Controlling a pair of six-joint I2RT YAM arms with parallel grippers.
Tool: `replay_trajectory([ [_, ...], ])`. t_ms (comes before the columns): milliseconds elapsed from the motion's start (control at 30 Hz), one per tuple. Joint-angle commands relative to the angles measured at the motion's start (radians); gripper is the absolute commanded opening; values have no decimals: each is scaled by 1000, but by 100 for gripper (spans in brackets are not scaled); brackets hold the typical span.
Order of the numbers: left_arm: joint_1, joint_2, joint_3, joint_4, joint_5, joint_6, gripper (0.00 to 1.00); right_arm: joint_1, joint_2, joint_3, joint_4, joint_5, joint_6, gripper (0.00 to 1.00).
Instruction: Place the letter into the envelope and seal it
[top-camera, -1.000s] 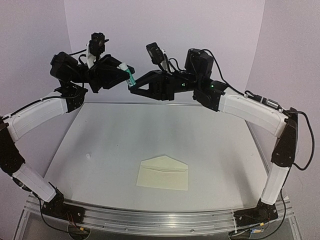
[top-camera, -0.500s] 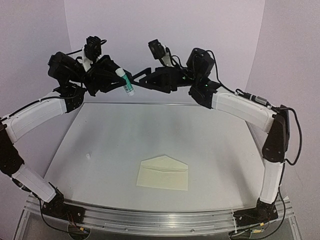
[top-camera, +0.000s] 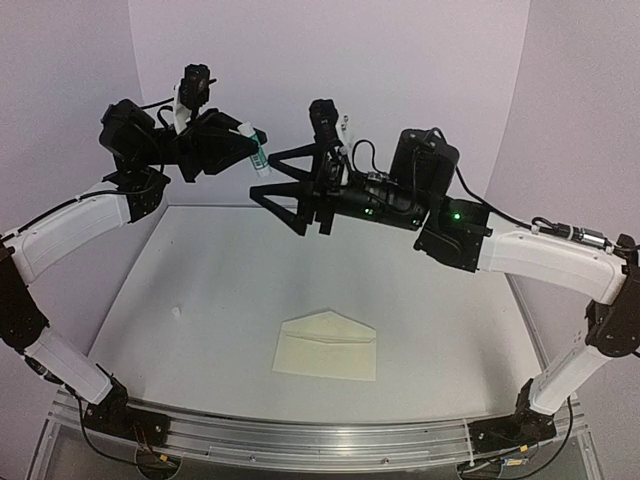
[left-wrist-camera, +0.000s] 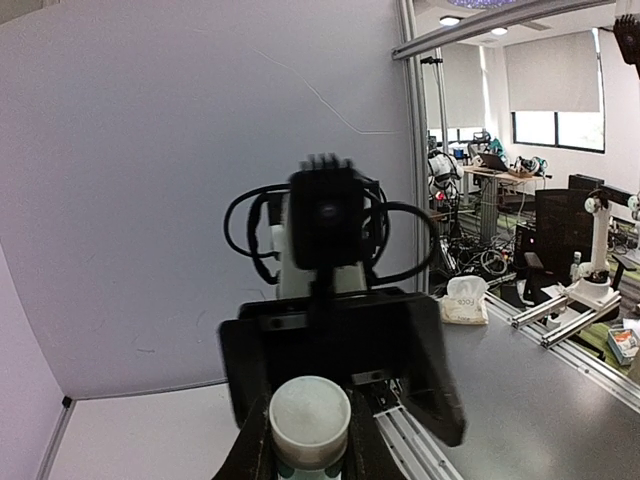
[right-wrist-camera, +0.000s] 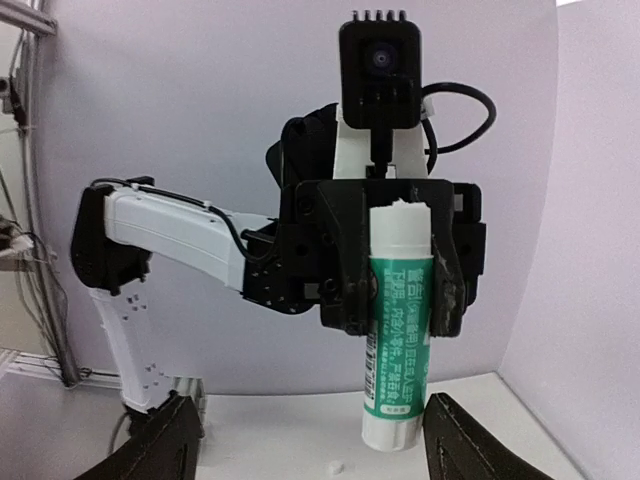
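Envelope lies flat on the bench, near the front edge and about midway between the two arm bases, its triangular flap pointing toward the far wall. Both arms are raised well above it at the back of the bench, facing each other. The left fingers pinch a glue stick near its upper end, one finger on each side of the green-and-white label. In the right wrist view the stick hangs nearly upright, its white top between the fingers and its lower end sticking out below them. In the left wrist view only its round white end shows between the fingers. The right fingers are spread wide and hold nothing. Their tips sit just beside the stick, apart from it, with the upper finger level with it and the lower one below.
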Motion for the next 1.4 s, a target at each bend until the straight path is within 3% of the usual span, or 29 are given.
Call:
replay_trajectory([
  [0, 0, -18, 31, -26, -41, 11, 0, 20, -5, 11, -25, 242, -166, 68],
  [233, 0, -13, 33, -26, -37, 11, 0, 25, 28, 48, -24, 317, -170, 42],
  [367, 0, -12, 31, -25, -36, 13, 0, 25, 38, 60, -22, 312, -171, 35],
  [600, 0, -11, 28, -20, -30, 16, 0, 25, 50, 74, -24, 270, -164, 36],
  [767, 0, -10, 27, -19, -29, 16, 0, 24, 51, 82, -26, 266, -152, 24],
  [867, 0, -11, 26, -20, -26, 18, 0, 25, 52, 86, -31, 260, -145, 22],
  [1033, 0, -12, 24, -29, -26, 27, 0, 25, 52, 92, -43, 260, -136, 35],
  [1133, 0, -13, 24, -33, -24, 30, 0, 26, 49, 94, -45, 244, -131, 35],
  [1367, 0, -13, 25, -37, -19, 34, 0, 25, 51, 107, -58, 226, -125, 7],
])
